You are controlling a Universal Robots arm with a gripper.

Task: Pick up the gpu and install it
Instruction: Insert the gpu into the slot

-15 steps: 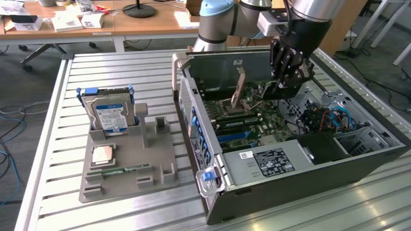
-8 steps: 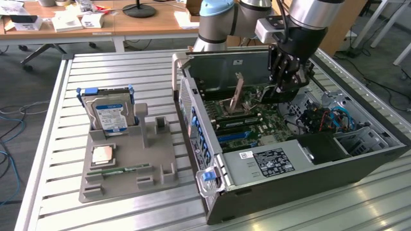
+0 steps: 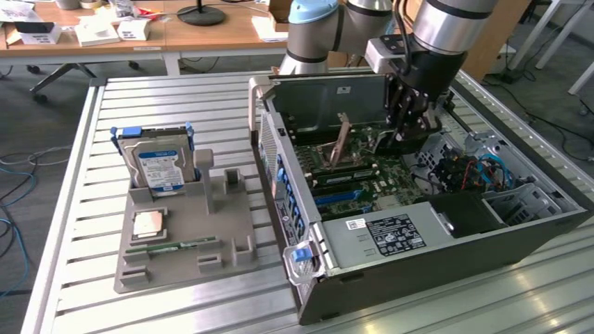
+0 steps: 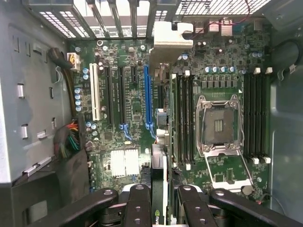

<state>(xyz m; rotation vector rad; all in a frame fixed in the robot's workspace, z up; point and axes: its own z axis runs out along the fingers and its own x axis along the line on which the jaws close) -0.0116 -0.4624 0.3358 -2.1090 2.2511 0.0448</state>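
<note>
My gripper (image 4: 161, 210) is pinching the gpu (image 4: 159, 163) between its dark fingers (image 4: 137, 205). From the wrist I see the card edge-on only, its faces hidden, and I cannot tell whether it touches the motherboard (image 4: 128, 118) beside the long blue slot (image 4: 147, 94). The open computer case (image 3: 519, 243) holds that board, while the grey tray (image 3: 177, 268) beside it holds an upright hard drive (image 3: 158, 163) and a flat memory stick (image 3: 172, 245). The arm (image 3: 455, 28) drops steeply into the case — wrist pointing down.
</note>
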